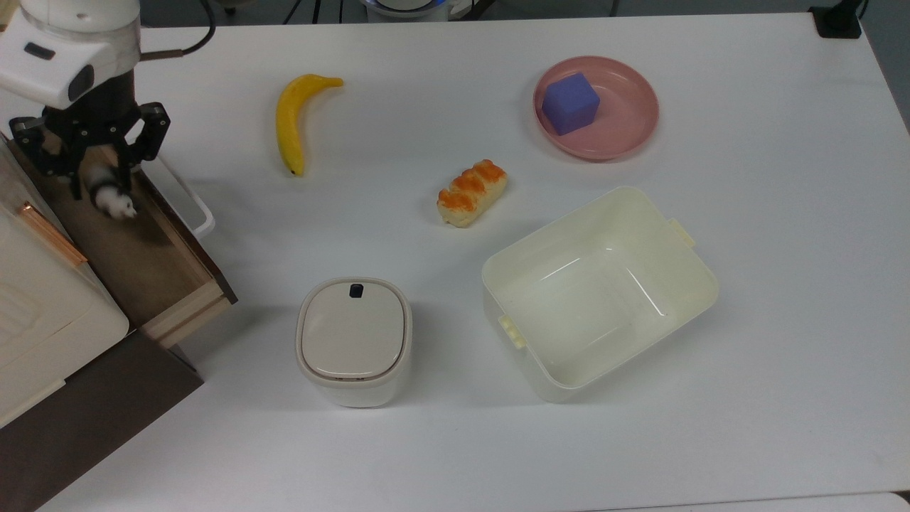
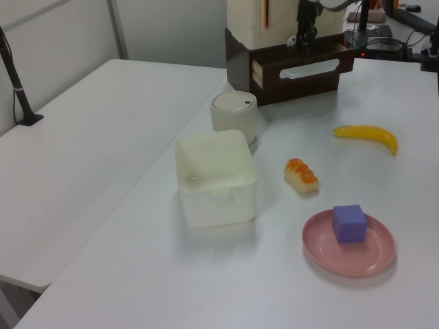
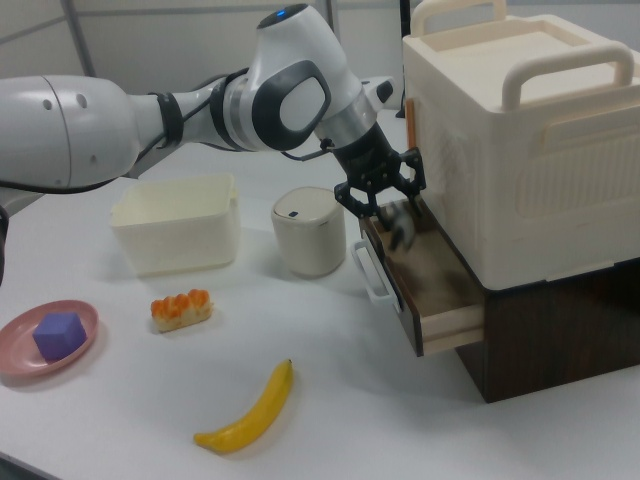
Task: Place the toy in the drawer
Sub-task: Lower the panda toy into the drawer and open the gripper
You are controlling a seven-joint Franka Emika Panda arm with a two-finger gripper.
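My fingers (image 1: 92, 167) hang over the open drawer (image 1: 153, 263), at the end toward the top view's top, and the toy panda (image 1: 112, 199) sits just below their tips, blurred, over the drawer's wooden floor. They are opening and letting it go. It is a small, rounded black-and-white figurine with no clear long axis; the drawer's dark front panel lies just to the top view's right of it.
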